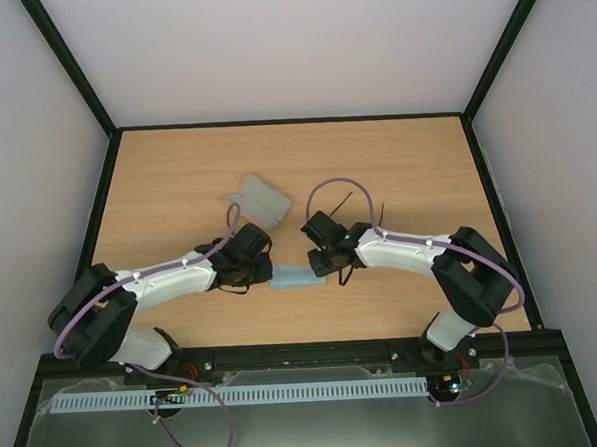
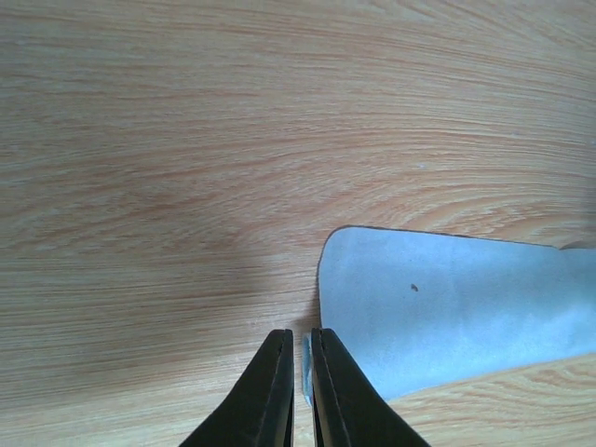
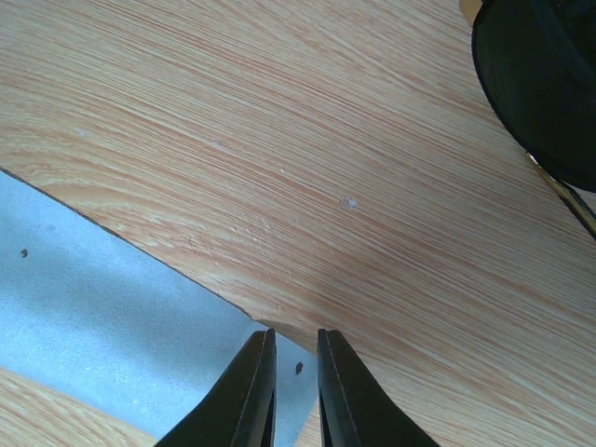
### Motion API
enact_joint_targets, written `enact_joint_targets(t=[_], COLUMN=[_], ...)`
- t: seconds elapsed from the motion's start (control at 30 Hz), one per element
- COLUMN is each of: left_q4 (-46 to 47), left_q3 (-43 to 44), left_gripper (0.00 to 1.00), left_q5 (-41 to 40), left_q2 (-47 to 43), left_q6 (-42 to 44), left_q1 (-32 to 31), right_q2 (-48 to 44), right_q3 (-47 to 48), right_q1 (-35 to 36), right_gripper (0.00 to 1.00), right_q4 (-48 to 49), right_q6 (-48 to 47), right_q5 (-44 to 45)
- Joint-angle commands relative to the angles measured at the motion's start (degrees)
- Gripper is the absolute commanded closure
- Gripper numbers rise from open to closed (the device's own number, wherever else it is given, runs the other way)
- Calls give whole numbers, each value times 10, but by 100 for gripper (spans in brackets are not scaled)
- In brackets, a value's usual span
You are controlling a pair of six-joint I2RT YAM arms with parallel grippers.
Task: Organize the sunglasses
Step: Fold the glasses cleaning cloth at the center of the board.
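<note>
Of the sunglasses I see one dark oval lens and part of a thin temple, at the top right of the right wrist view, lying on the wood. A light blue cloth lies folded flat between the two grippers. My left gripper sits at the cloth's left end. Its jaws stand a slit apart, with a sliver of cloth edge between them. My right gripper hovers over the cloth's other corner. Its jaws stand visibly apart and hold nothing.
A pale grey-blue rounded case lies behind the left gripper. The wooden table is fenced by a black frame and white walls. Both arms lie low over the table's near half.
</note>
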Motion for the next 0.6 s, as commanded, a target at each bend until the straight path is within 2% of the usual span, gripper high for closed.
enact_joint_targets(t=[0.0,0.27,0.57], left_q4=[-22,-20,-3], left_q3=[2,1,33], left_gripper=[90,80,98], left_q5=[-4,29,40], left_q2=[-33,-59,-15], left_q6=[-7,-2,11], left_q1=[2,2,0], right_q2=[-24,-72,-63], right_q3=[11,-17,-36], right_q1=[0,0,0], right_gripper=[83,72,76], right_q4=[-21,-35,-13], right_q6=[0,20,34], right_q5=[2,-47,-104])
